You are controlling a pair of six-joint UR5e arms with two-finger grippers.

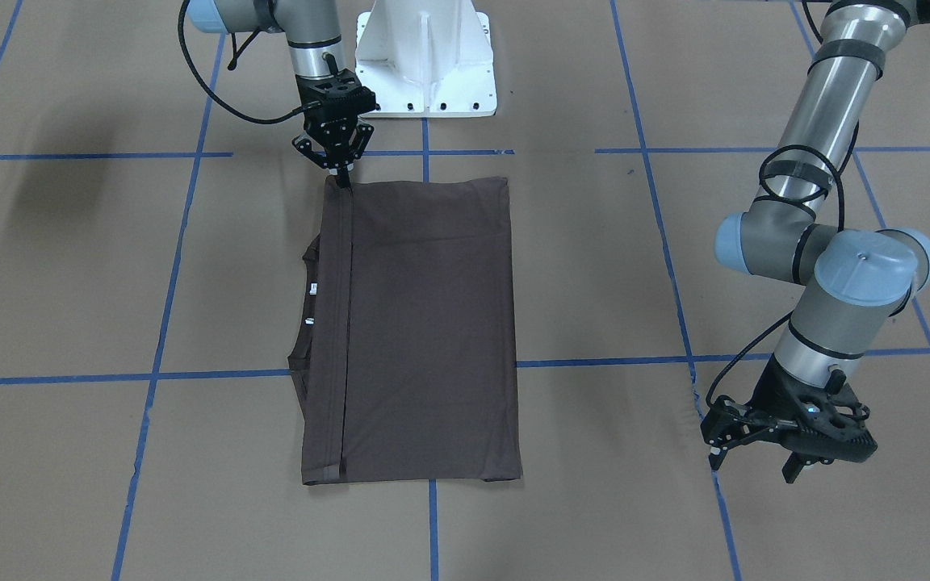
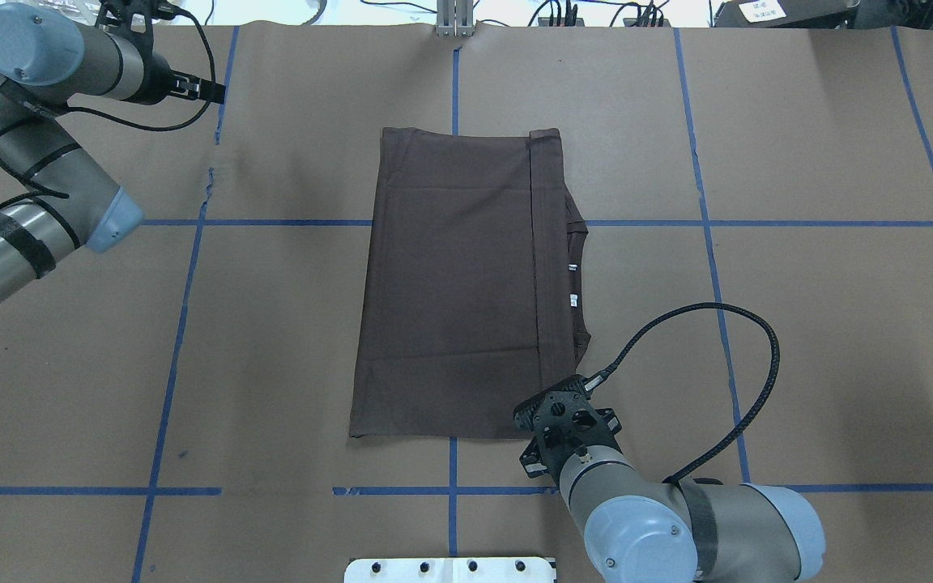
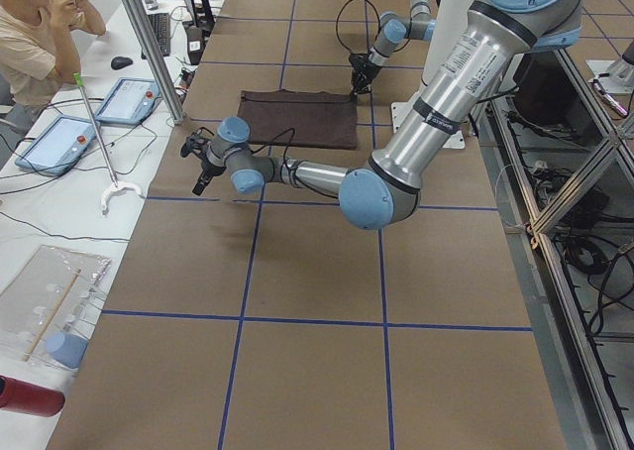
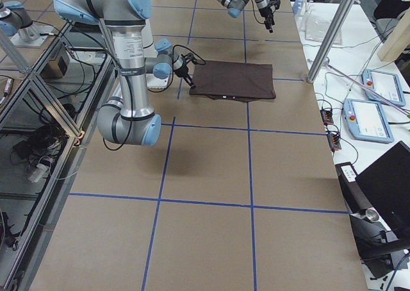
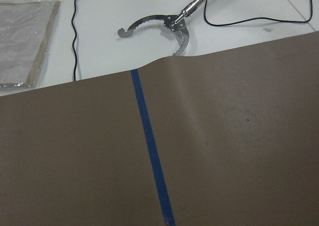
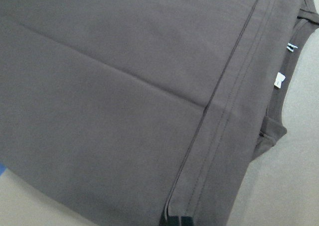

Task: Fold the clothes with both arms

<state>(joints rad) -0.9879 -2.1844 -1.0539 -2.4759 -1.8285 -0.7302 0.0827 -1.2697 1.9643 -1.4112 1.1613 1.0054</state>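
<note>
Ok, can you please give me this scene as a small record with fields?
garment: dark brown-grey short-sleeved T-shirt, folded into a flat rectangle, collar edge showing at one side
right fingers: closed on the shirt's corner nearest the white pedestal base
left fingers: open, empty, over bare table, apart from the shirt
surface: brown paper table cover with blue tape grid

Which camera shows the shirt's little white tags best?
The right wrist view: it is closest, so the two tags on the T-shirt look biggest. The overhead and front-facing views show them as tiny specks. The side views are too far away, and the left wrist view misses the T-shirt.
</note>
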